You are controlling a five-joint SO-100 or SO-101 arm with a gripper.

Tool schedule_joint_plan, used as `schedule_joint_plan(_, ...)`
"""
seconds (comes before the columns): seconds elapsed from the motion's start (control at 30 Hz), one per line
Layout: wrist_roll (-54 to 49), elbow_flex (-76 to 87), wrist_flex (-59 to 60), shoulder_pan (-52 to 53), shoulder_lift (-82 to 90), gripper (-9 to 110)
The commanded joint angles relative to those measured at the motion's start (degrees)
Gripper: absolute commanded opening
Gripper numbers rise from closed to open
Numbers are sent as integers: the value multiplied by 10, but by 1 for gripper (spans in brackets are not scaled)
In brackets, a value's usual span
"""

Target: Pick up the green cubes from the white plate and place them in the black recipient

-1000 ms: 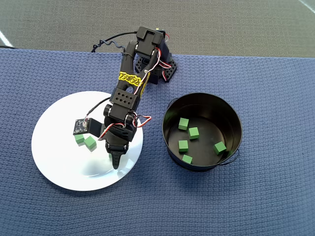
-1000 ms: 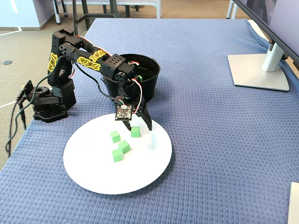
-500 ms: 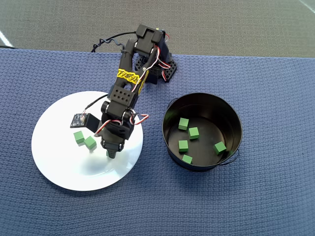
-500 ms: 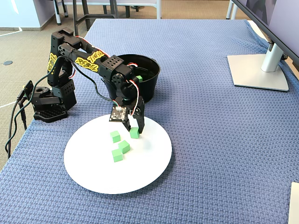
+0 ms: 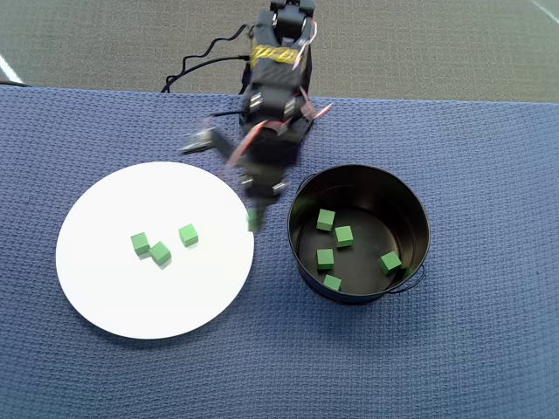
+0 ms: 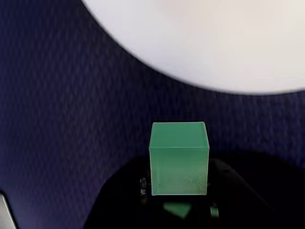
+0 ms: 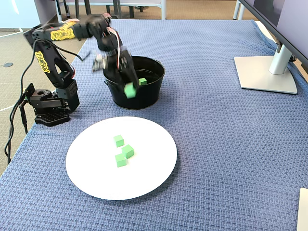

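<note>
Green against the blue cloth, one cube (image 6: 179, 157) sits clenched in the claw (image 5: 254, 218), carried in the air between the white plate (image 5: 105, 297) and the black recipient (image 5: 419, 218), while three green cubes (image 5: 160, 252) lie on the plate and five lie in the pot. To do this step well, I judge the arm should clear the pot's near rim, bring the cube over the middle of the opening and only then let go, low enough that it does not bounce out. Yellow markings show on the arm (image 7: 62, 32), too blurred to read; no other writing is visible.
</note>
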Motion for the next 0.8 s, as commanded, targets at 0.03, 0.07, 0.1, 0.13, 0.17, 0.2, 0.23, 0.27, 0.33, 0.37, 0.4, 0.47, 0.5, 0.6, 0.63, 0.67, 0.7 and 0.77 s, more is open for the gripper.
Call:
schedule_joint_plan(0.03, 48, 18, 14, -142, 86, 0)
schedule_joint_plan(0.07, 57, 19, 11, -169, 80, 0)
schedule_joint_plan(0.1, 68, 20, 5, -192, 70, 0)
schedule_joint_plan(0.13, 76, 20, -4, -212, 59, 0)
schedule_joint_plan(0.17, 83, 20, -11, -227, 45, 0)
schedule_joint_plan(0.2, 89, 20, -19, -236, 30, 0)
schedule_joint_plan(0.23, 92, 20, -26, -243, 15, 0)
schedule_joint_plan(0.27, 94, 25, -36, -246, 2, 0)
schedule_joint_plan(0.33, 93, 42, -59, -246, -12, 0)
schedule_joint_plan(0.37, 92, 49, -69, -243, -14, 0)
schedule_joint_plan(0.4, 91, 54, -73, -242, -14, 4)
schedule_joint_plan(0.47, 78, 55, -69, -243, -11, 26)
schedule_joint_plan(0.5, 76, 54, -63, -244, -5, 30)
schedule_joint_plan(0.6, 69, 43, -45, -240, 13, 33)
schedule_joint_plan(0.63, 65, 39, -40, -235, 20, 33)
schedule_joint_plan(0.67, 62, 34, -37, -228, 27, 33)
schedule_joint_plan(0.7, 61, 25, -32, -214, 35, 32)
schedule_joint_plan(0.77, 55, -2, -13, -178, 47, 31)
